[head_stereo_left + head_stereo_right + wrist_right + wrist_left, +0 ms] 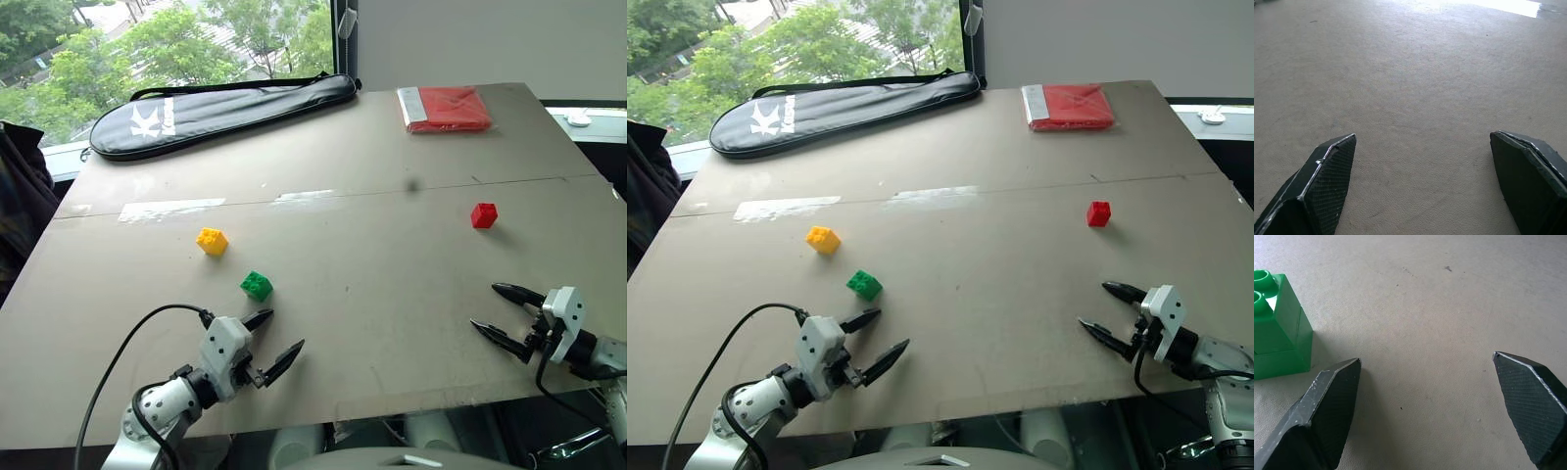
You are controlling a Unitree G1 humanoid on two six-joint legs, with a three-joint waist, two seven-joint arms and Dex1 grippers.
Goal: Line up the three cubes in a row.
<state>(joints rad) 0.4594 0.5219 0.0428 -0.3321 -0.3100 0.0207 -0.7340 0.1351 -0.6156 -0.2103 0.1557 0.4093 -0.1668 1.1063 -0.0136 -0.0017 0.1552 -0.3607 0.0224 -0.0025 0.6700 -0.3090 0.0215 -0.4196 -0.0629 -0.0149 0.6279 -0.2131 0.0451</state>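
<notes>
Both tools stand with their black fingers spread wide and nothing between them, low over the near edge of the grey table (392, 166). The left tool (279, 338) points forward and toward the right; the green cube (257, 285) sits just ahead of its farther fingertip, close but not touching, studs up and turned so that a corner faces the tool. In the left wrist view that cube (1278, 328) lies just outside one finger (1332, 396), not in the gap. The yellow cube (212, 241) rests farther out from the left tool, beyond the green one and a little to its left, studs up, also turned at a slant to the table's edge. The right tool (498, 313) points toward the left across the table, over bare surface. The red cube (484, 215) stands well beyond it, farther out on the table, upright, apart from the other two. As blocks of near-equal sides, none shows a clear long axis. At the far edge lie a black racket bag (225, 108) and a flat red packet (446, 108).
</notes>
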